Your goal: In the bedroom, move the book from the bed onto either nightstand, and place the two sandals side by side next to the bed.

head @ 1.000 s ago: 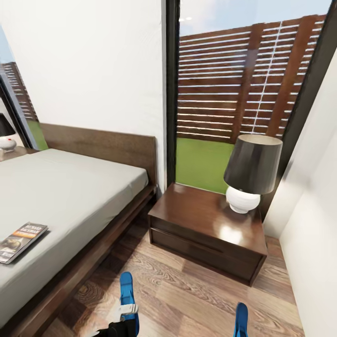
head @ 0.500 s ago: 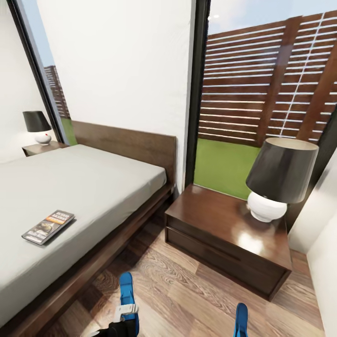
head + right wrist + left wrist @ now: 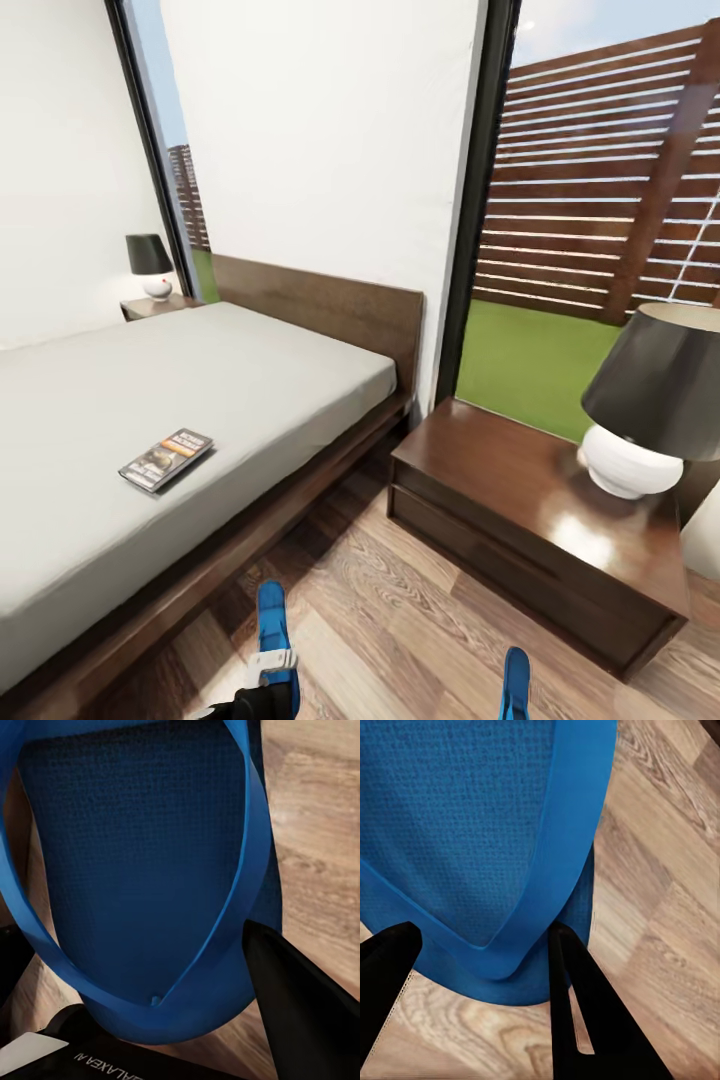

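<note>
Left gripper (image 3: 480, 952) jaws clamping one blue sandal (image 3: 472, 832), right gripper (image 3: 150, 1012) jaws clamping the other sandal (image 3: 142, 870), both sandals hanging over the wood floor (image 3: 400, 620) beside the bed (image 3: 200, 400), book (image 3: 166, 459) lying on the bed, nightstand (image 3: 520, 520) carrying a lamp (image 3: 650, 410) just beside the bed

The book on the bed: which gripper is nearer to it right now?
Left. The left gripper, holding a sandal, sits low beside the bed where the book lies. The right gripper's sandal is farther off, by the nightstand.
</note>
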Controlling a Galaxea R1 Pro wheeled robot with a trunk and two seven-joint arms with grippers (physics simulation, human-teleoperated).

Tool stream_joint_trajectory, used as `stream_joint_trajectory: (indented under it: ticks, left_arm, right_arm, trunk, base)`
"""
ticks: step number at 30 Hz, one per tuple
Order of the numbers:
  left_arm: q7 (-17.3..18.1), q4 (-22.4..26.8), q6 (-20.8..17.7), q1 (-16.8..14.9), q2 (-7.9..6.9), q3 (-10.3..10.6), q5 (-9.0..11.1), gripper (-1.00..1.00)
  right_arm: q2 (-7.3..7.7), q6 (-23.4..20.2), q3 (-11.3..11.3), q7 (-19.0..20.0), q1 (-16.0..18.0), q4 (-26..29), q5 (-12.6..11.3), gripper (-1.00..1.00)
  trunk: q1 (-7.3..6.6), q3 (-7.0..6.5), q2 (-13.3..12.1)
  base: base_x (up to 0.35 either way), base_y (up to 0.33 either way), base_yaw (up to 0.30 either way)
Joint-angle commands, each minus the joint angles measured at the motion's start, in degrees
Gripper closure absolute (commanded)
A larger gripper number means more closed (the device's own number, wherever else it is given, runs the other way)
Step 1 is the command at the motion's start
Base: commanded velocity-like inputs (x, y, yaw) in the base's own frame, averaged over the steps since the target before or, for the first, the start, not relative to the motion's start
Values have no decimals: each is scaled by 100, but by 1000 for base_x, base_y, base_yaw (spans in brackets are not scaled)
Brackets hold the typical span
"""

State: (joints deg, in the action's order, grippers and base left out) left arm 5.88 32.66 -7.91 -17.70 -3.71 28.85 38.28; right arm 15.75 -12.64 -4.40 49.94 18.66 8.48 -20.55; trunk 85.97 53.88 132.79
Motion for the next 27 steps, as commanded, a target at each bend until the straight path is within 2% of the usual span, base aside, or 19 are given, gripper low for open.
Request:
stream_joint_trajectory:
  ticks: [1,27]
  left_arm:
    - [1,4,-18,-5,-6,25,48,100]
    - [1,4,-18,-5,2,27,48,100]
  right_arm:
    - [-1,-63,-43,10,1,5,-1,100]
    - [4,-63,-43,15,3,5,-1,100]
  trunk:
    - [-1,5,2]
    - [-1,5,2]
  base:
    - [-1,0,291]
    - [0,0,291]
